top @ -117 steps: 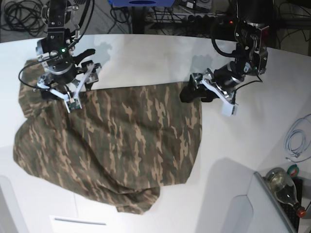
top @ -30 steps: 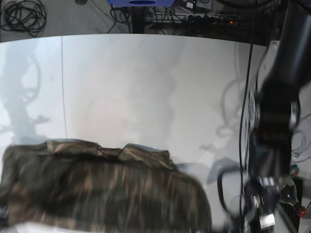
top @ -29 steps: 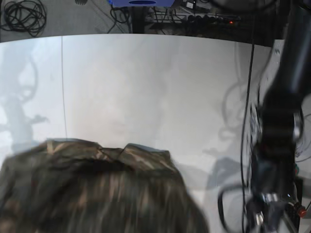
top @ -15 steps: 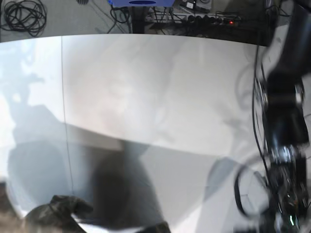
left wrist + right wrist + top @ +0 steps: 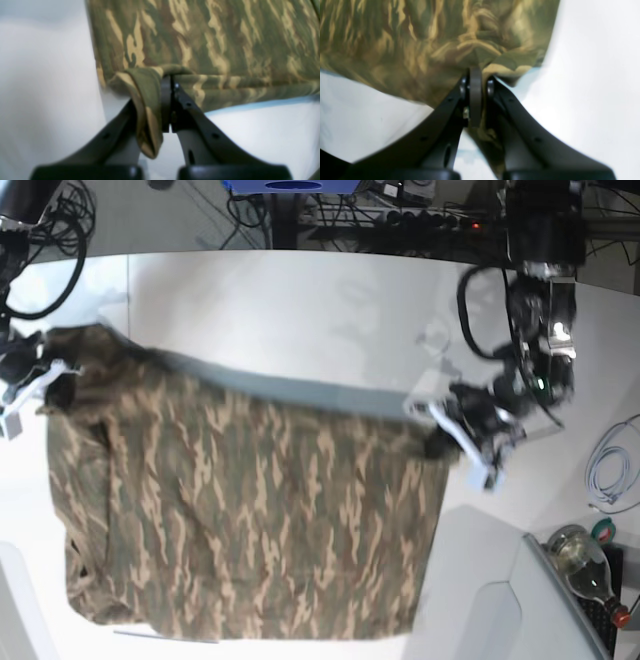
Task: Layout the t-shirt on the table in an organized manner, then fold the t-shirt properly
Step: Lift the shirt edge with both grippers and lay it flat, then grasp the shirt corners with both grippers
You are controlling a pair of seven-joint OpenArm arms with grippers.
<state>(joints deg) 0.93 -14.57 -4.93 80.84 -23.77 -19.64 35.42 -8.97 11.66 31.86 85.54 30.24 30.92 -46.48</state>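
Over the table (image 5: 300, 310), I've got the t-shirt (image 5: 250, 510) stretched out.
Left gripper (image 5: 167, 100) and right gripper (image 5: 475, 85) each pinch a corner tight; bottle (image 5: 585, 565) and cable (image 5: 610, 470) sit clear.

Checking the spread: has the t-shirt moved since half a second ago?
Yes. The t-shirt now spans up the table toward its far edge, instead of bunching at the near edge.

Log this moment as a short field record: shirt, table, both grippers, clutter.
shirt: t-shirt in camouflage, spread wide, far edge held up between the two arms
table: table white, dark seam line at its left in the base view
left gripper: left gripper shut on a bunched shirt corner
right gripper: right gripper shut on the opposite corner
clutter: bottle and white cable at the right edge in the base view
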